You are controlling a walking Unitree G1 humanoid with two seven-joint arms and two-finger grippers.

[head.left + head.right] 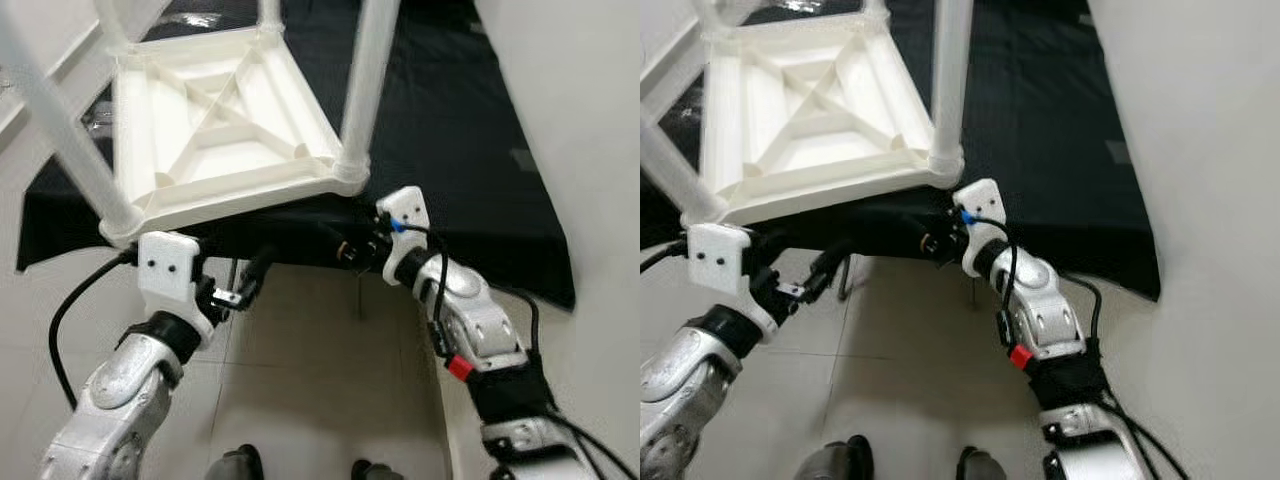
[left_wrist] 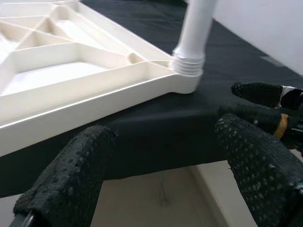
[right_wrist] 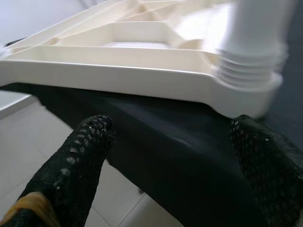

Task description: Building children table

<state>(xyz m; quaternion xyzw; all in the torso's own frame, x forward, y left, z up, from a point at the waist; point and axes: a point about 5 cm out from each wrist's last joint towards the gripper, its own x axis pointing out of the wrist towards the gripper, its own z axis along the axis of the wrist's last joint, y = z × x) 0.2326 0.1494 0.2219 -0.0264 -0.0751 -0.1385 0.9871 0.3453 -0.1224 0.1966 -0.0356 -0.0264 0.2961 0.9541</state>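
**Grippers spread at tabletop's near edge**

Tabletop (image 1: 215, 125) lies upside down on black cloth (image 1: 450, 150), ribbed underside up, so legs (image 1: 368, 80) can screw in pointing up; at least three look fitted. Left gripper (image 1: 245, 285) at 7 o'clock of the top, fingers (image 2: 71, 184) apart, holding nothing. Right gripper (image 1: 350, 245) at 5 o'clock, just under the corner leg socket, fingers (image 3: 75, 161) apart too. Probably lining up to grab the near edge.

The right gripper (image 3: 170, 156) gapes wide beneath the white table top's (image 3: 118, 61) corner.
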